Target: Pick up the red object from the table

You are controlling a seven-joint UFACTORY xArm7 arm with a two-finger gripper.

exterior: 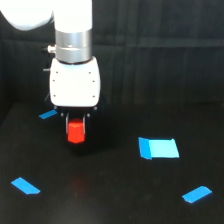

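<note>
The red object (pixel 76 131) is a small red-orange block in the left half of the exterior view, directly under the white gripper body. My gripper (pixel 76 125) points straight down, and its dark fingers (pixel 66 121) close on the block's upper part from both sides. The block's lower end sticks out below the fingertips, over the black table (pixel 110 190). I cannot tell whether the block rests on the table or hangs just above it.
A large blue rectangle (pixel 158 148) lies to the exterior view's right of the gripper. Blue tape strips lie at the near left (pixel 25 185), the near right (pixel 196 194) and just left of the gripper (pixel 48 114). A dark curtain closes the back.
</note>
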